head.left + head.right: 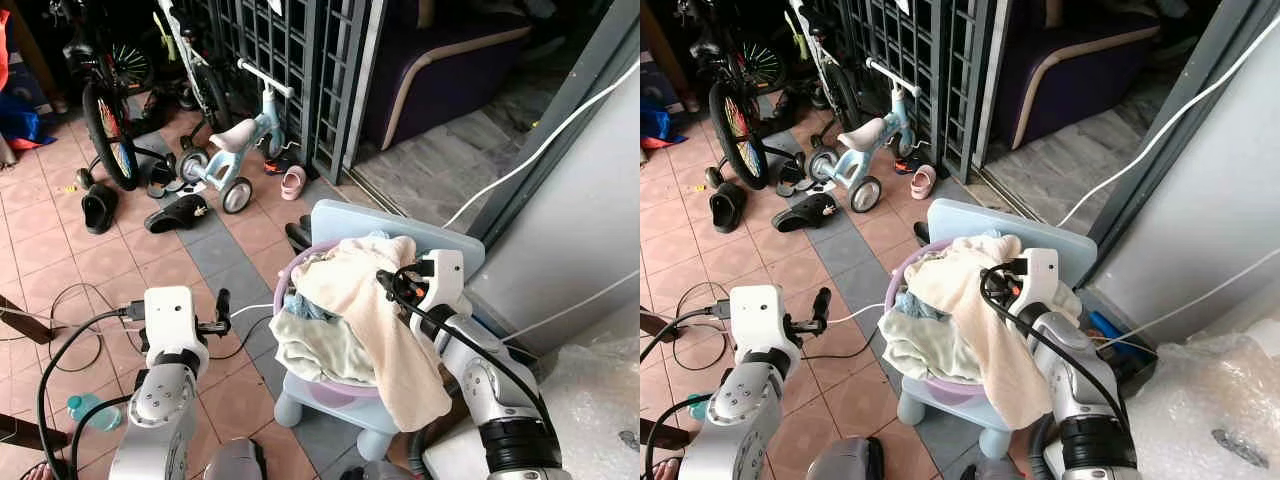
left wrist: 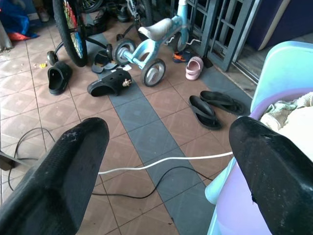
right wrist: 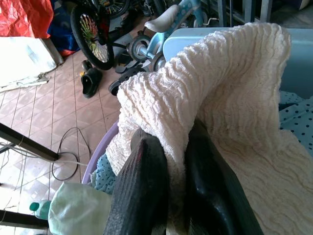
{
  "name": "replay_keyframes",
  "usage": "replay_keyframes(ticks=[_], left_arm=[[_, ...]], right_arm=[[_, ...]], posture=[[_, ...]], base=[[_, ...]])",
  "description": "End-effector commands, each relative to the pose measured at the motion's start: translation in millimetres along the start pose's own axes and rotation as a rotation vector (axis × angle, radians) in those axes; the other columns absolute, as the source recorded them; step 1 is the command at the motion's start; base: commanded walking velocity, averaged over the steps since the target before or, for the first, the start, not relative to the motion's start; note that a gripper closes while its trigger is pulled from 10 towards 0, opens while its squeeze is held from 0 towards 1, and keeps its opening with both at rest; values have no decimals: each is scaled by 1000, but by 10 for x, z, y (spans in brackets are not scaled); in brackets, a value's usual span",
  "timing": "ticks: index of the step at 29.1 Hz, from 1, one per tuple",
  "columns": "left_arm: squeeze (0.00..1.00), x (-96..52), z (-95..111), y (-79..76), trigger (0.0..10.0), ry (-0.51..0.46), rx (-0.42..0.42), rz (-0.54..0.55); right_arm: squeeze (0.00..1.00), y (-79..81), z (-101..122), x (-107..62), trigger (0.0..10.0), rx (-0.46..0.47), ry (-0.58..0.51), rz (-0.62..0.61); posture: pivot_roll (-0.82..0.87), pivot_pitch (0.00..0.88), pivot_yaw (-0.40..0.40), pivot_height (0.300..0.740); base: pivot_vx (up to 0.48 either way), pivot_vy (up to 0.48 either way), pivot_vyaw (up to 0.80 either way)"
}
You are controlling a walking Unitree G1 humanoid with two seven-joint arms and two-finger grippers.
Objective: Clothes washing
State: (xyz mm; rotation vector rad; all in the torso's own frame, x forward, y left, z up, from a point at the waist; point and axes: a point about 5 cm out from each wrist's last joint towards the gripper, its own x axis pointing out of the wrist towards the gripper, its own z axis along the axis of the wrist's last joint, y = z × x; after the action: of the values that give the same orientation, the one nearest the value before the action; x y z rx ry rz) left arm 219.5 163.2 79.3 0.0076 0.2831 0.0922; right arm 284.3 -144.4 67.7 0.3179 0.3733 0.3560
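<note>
Right wrist view: right gripper (image 3: pixel 171 161) is pinching a cream towel (image 3: pixel 215 98) over the purple basin (image 1: pixel 300 262); left wrist view: left gripper (image 2: pixel 166 161) is hanging spread wide, holding nothing, above tiled floor (image 1: pixel 100 260).

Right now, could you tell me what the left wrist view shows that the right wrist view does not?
Left wrist view: the left gripper open, above the tiled floor, with black flip-flops, a pink shoe and a white cable. Right wrist view: the right gripper pinching a cream towel. Both show the purple basin, the blue tricycle and a bicycle wheel.
</note>
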Motion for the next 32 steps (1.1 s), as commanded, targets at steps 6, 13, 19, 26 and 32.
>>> replay_keyframes(ticks=[6,13,19,26,32], left_arm=[[0,6,2,-12,10000,-2,0,-2],[0,6,2,-12,10000,-2,0,-2],[0,189,47,-187,10000,-44,-13,-35],[0,330,93,-339,10000,-77,0,-84],[0,363,50,-321,10000,-83,12,-79]], right_arm=[[0,34,89,-4,0,-16,-30,24],[0,34,89,-4,0,-16,-30,24],[0,120,133,-133,10000,-205,-68,5],[0,112,150,-131,10000,-436,-135,-103],[0,90,111,-158,10000,-455,-137,-135]], posture=[[19,0,-55,740],[19,0,-55,740],[-43,0,-14,740],[-37,0,-8,740],[-31,0,-2,740]], base=[[0,0,0],[0,0,0],[0,0,0],[0,0,0],[0,0,0]])
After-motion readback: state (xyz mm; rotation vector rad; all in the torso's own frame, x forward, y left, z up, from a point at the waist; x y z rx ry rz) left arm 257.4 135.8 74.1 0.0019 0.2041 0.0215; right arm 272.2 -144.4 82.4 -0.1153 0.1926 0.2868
